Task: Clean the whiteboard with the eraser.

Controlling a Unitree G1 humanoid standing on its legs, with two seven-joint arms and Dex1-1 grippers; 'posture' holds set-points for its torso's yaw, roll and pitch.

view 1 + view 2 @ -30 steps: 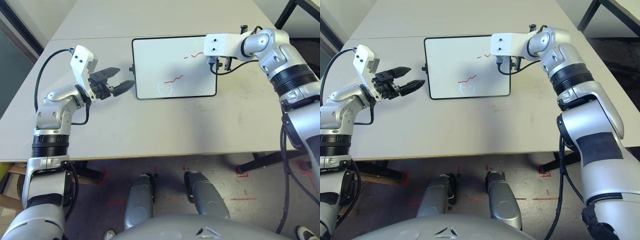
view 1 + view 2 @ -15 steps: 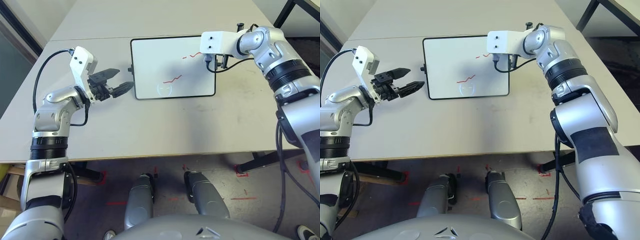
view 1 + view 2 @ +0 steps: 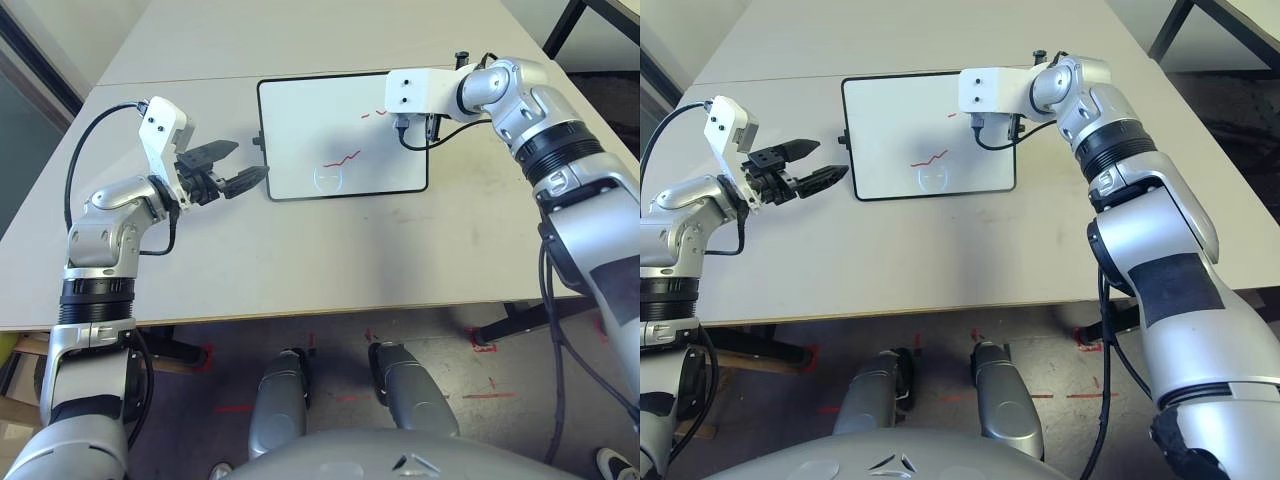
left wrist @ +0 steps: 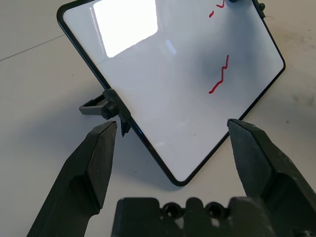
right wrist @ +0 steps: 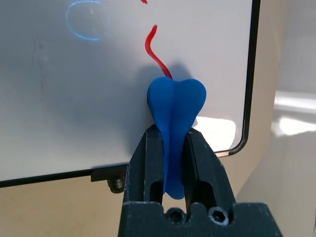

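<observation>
Two red squiggles left on white black-framed whiteboard (image 3: 340,135) mid-tabletop (image 3: 300,260). Right claw (image 5: 170,143) clamped on bright blue bone-shaped eraser (image 5: 175,106), touching far-right squiggle. Left claw (image 3: 235,165) spread, empty, by left edge.

Whiteboard (image 3: 330,135) flat, red squiggles – blue eraser (image 5: 176,111) on it.

whiteboard (image 3: 320,130) on table (image 3: 300,250), eraser (image 5: 175,106) over it

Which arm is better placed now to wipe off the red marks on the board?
The right. Its gripper is shut on the eraser, whose tip is at a red mark on the whiteboard. The left gripper is open and empty, beside the board's short edge.
</observation>
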